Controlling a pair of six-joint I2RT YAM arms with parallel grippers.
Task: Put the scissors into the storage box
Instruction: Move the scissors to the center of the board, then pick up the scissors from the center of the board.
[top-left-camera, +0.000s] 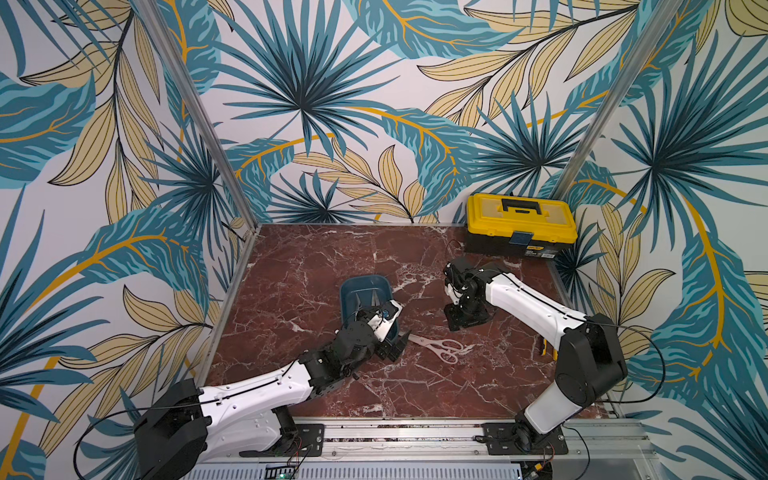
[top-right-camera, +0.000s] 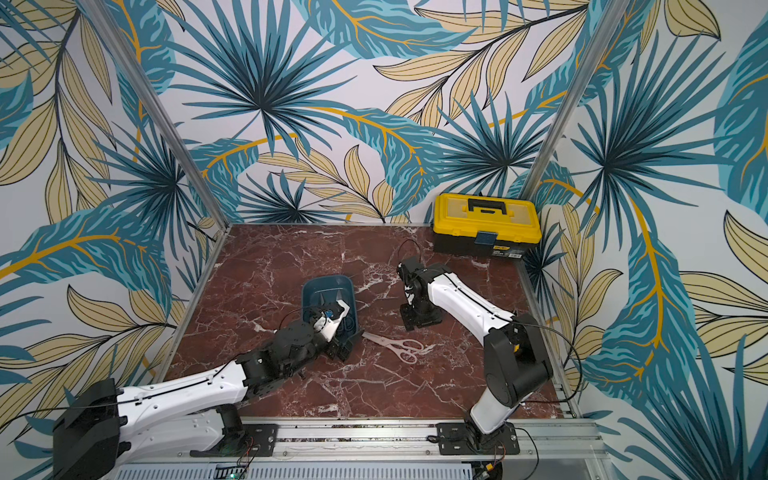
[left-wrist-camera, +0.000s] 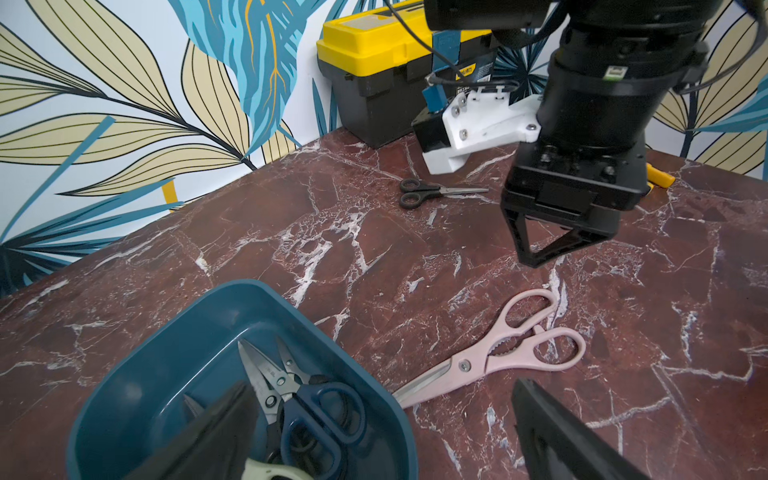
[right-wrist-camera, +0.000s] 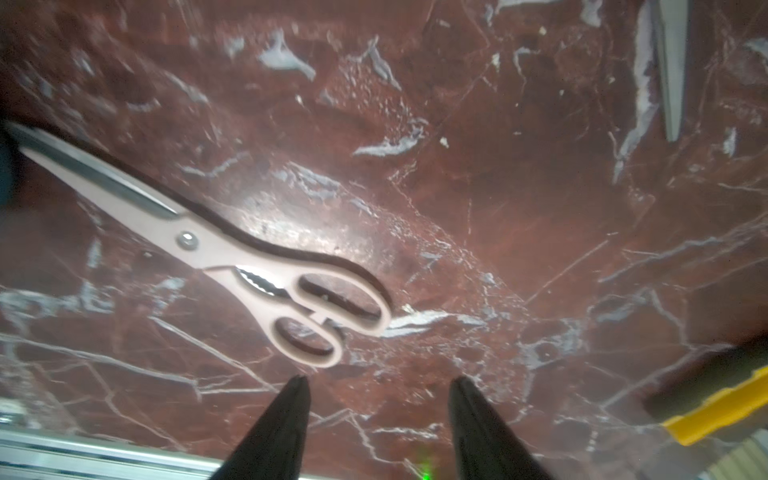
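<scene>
The scissors (top-left-camera: 436, 348) not yet stowed: a cream-pink pair lies flat on the table (top-left-camera: 311, 257), just beside the storage box (top-left-camera: 357, 286) at its corner nearest the robot. The blade tip points toward the box and the handle rings toward the table's right edge. The left hand (top-left-camera: 395, 347), spread wide and empty, hangs over that corner, right at the blade tip. The right hand (top-left-camera: 467, 318), half parted and holding nothing, hovers just beyond the rings on their far side. Either arm looks able to reach, and the rings favour the right. Inside the box sit other scissors (left-wrist-camera: 299, 399). A small black-handled pair (left-wrist-camera: 436, 192) lies toward the far right corner, before the yellow toolbox (top-left-camera: 521, 222).
</scene>
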